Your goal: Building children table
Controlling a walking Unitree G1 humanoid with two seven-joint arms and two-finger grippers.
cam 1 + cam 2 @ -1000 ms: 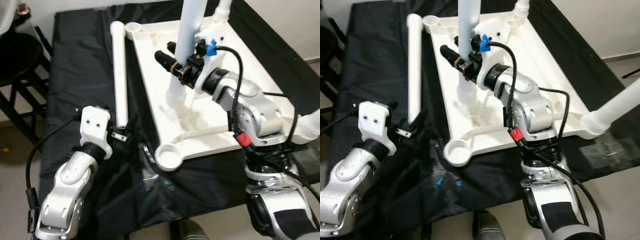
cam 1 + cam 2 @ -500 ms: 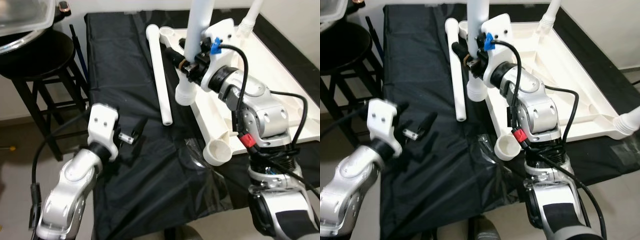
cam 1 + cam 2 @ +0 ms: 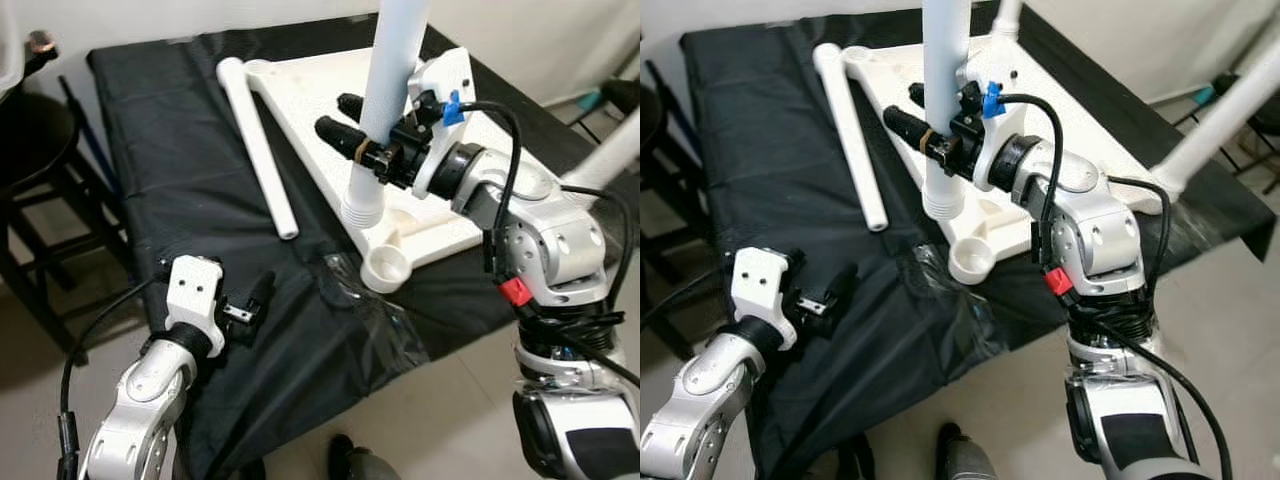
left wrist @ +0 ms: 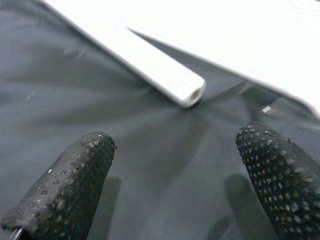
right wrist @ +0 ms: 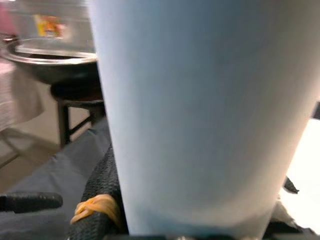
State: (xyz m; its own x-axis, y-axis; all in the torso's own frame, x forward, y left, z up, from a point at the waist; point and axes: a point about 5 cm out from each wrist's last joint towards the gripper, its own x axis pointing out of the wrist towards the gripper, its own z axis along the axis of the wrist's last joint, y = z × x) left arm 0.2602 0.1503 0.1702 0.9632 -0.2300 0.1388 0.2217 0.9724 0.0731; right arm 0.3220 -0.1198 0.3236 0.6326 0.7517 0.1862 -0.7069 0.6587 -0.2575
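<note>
Glossy white plastic leg [image 3: 385,110]; matt black cloth [image 3: 170,150].

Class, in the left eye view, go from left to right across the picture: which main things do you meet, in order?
Black stool → left gripper → loose white leg lying on the black cloth → upright white leg held in the right gripper → white tabletop.

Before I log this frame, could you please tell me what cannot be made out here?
- Top of the held leg: cut off by the eye views' upper edge.
- Its threaded end against the tabletop: seating unclear, head views.
- Right gripper: far finger hidden behind the leg.
- Loose leg: blurred, left wrist view.
</note>
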